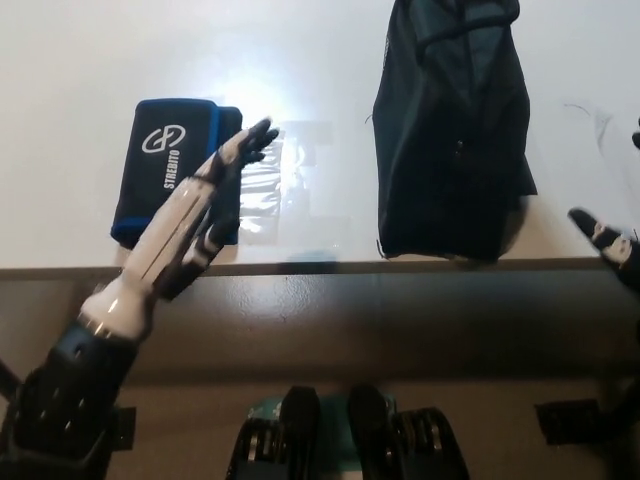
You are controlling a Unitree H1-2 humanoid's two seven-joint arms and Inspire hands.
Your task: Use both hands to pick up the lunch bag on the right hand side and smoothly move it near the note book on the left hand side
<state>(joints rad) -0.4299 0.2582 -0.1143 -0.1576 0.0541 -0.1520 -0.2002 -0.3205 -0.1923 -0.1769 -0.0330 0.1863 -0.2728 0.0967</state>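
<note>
- Nearest us, our left robot hand (pixel 190 220) reaches up over the desk (pixel 300 60) edge, its fingers (pixel 255 138) spread apart, holding nothing, and overlapping the right side of the black-and-blue note book (pixel 165 165).
- At the right edge, only a little of our black right robot hand (pixel 610 245) shows; we cannot tell how its fingers stand.
- Farther back, the dark lunch bag (pixel 450 130) lies on the desk's right side, well apart from the note book, touched by neither hand.
</note>
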